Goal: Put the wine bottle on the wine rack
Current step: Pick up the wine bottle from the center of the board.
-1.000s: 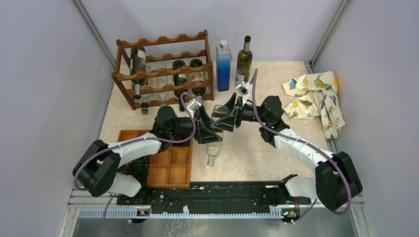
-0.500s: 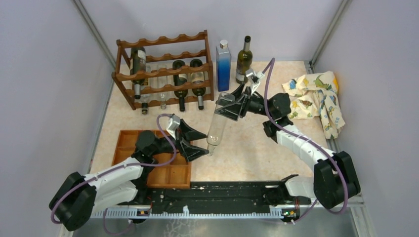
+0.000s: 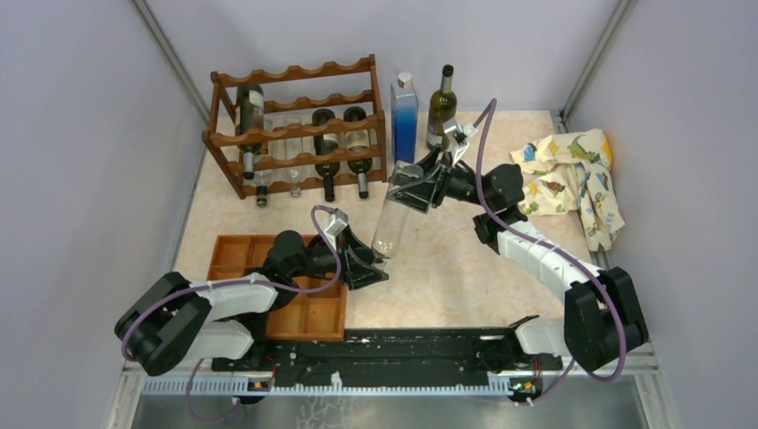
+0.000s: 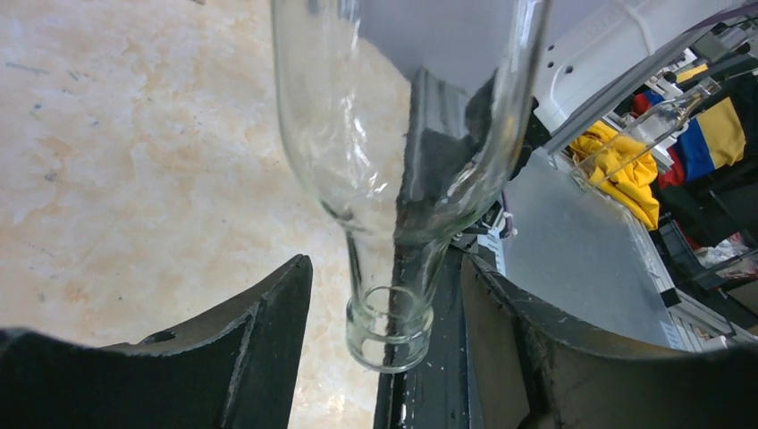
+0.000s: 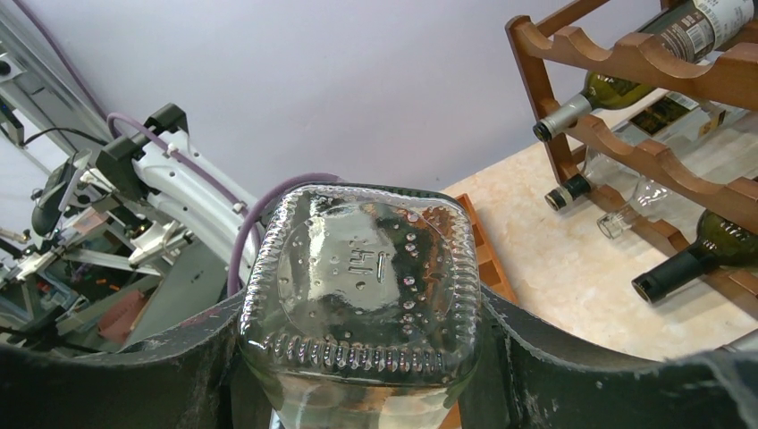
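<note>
- Moving forward over the last half second, the left gripper (image 3: pixel 371 264) is now sitting closer to the mouth of the wine bottle (image 3: pixel 393 219), and the bottle is riding slightly higher than it was.
- The right gripper (image 3: pixel 413 188) is clamping the wine bottle by its base end. In the right wrist view the embossed glass bottom (image 5: pixel 362 286) is filling the space between the two fingers and pressing against both.
- The clear bottle is hanging above the table (image 3: pixel 465 268) with its long axis steeply tilted. Its base is up inside the right gripper, and its neck is pointing down and away from that gripper, towards the left one.
- The left gripper is standing released. In the left wrist view the bottle's mouth (image 4: pixel 390 335) is hanging between its fingers with a gap on either side, touching neither.
- The wine rack (image 3: pixel 299 130) is standing well apart from both grippers, off to the side of the left gripper. Several bottles are lying in it with their necks pointing towards the arms.
- A wooden compartment tray (image 3: pixel 308 313) is lying beneath the left arm, just behind that gripper.
</note>
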